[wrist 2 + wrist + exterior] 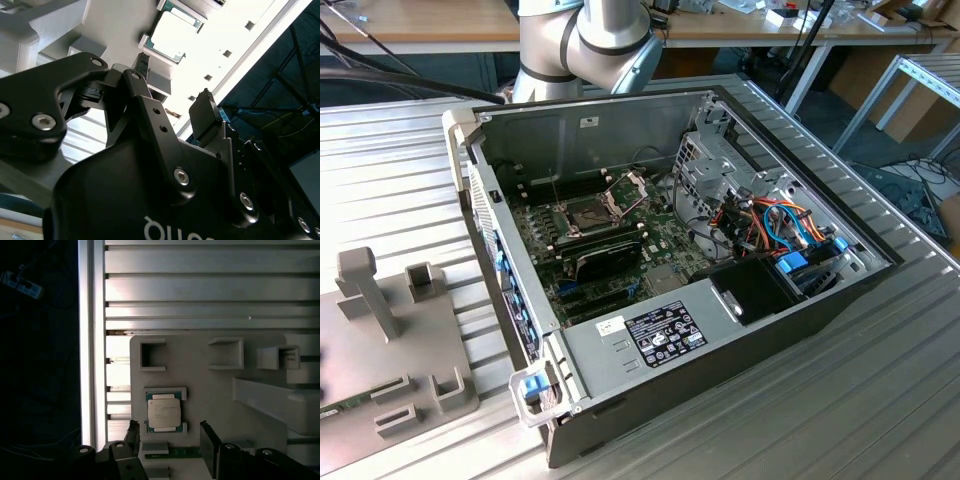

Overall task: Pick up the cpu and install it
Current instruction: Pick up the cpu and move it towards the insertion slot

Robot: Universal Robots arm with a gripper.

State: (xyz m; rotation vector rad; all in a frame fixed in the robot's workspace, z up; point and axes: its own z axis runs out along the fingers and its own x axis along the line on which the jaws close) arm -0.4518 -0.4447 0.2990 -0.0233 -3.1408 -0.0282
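Gripper [170, 436] part open, empty. The cpu [163, 412] lies flat in a slot on the grey tray [200, 390], just past the fingertips. Empty brackets [152, 355] nearby, slatted table [200, 290] beyond. Green strip [172, 452] partly hidden behind the gripper.
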